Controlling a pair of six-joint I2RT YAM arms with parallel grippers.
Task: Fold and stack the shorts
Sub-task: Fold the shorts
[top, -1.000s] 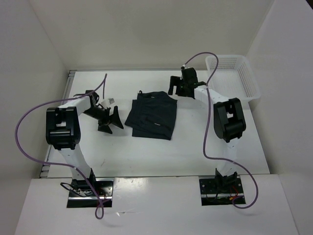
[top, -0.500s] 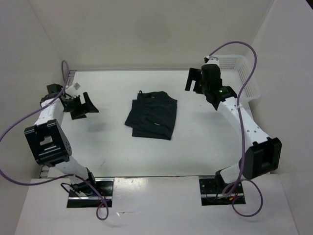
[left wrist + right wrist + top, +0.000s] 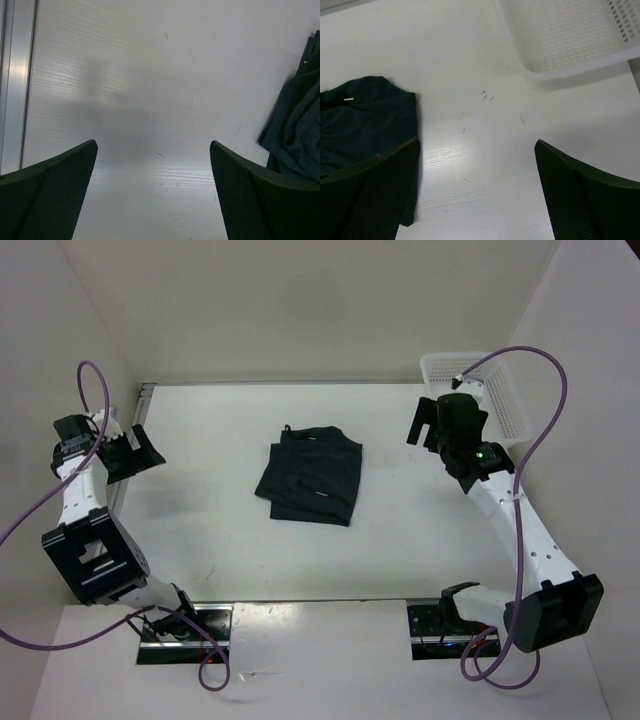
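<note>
The dark navy shorts [image 3: 312,476] lie rumpled in an uneven shape in the middle of the white table. My left gripper [image 3: 133,451] is open and empty, raised at the table's far left edge, well away from the shorts. My right gripper [image 3: 428,427] is open and empty, held above the table to the right of the shorts. The left wrist view shows an edge of the shorts [image 3: 300,130] at the right, the right wrist view shows them [image 3: 365,120] at the left. The fingers [image 3: 50,190] [image 3: 590,200] hold nothing.
A white plastic mesh basket [image 3: 505,390] stands at the back right corner, just behind my right gripper, and shows in the right wrist view [image 3: 560,35]. A metal rail [image 3: 15,80] runs along the table's left edge. White walls enclose the table.
Both arms have pulled back from the shorts: the left gripper moved out to the far left edge, the right gripper moved right toward the basket. The shorts have not moved.
</note>
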